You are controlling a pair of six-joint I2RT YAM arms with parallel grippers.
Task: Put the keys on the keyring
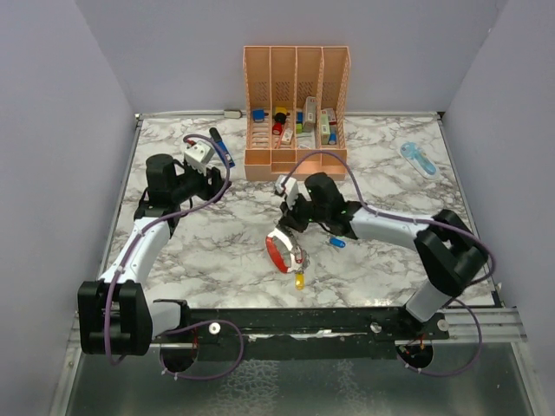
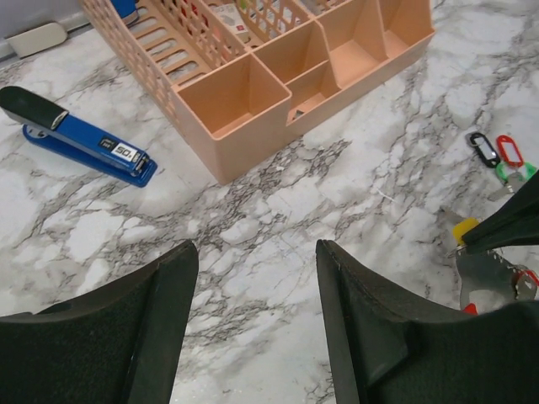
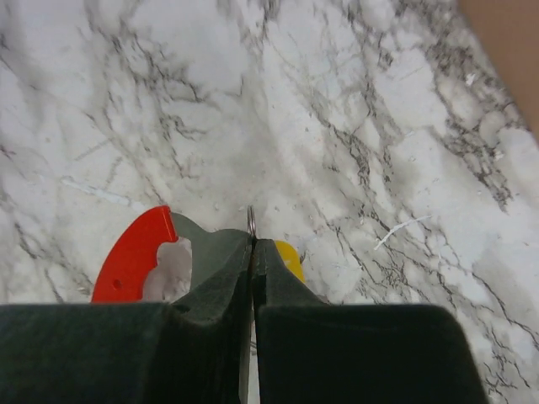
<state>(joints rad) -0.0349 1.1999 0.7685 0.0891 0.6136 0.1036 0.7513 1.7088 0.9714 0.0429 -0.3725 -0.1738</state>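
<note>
Top view: right gripper (image 1: 290, 230) is down at the table centre, tips at the upper edge of the keyring (image 1: 279, 252). A yellow key (image 1: 300, 280) lies just below the ring and a blue key (image 1: 337, 243) near its right. The left gripper (image 1: 212, 173) hangs well apart at the left, near a blue stapler (image 1: 221, 147). Left wrist view: fingers spread, nothing between them. More keys (image 2: 504, 156) with black, red and green tags lie far right. Right wrist view: jaws pressed flat together, pinching a thin wire ring (image 3: 251, 219) at the tips. The keyring's grey half touches the left finger and the yellow tag sits just beside the right. Cannot tell whose ring it is. Judgement: the step is lifting the keyring. Next calls for steadying the keyring, probably with the left arm.
</note>
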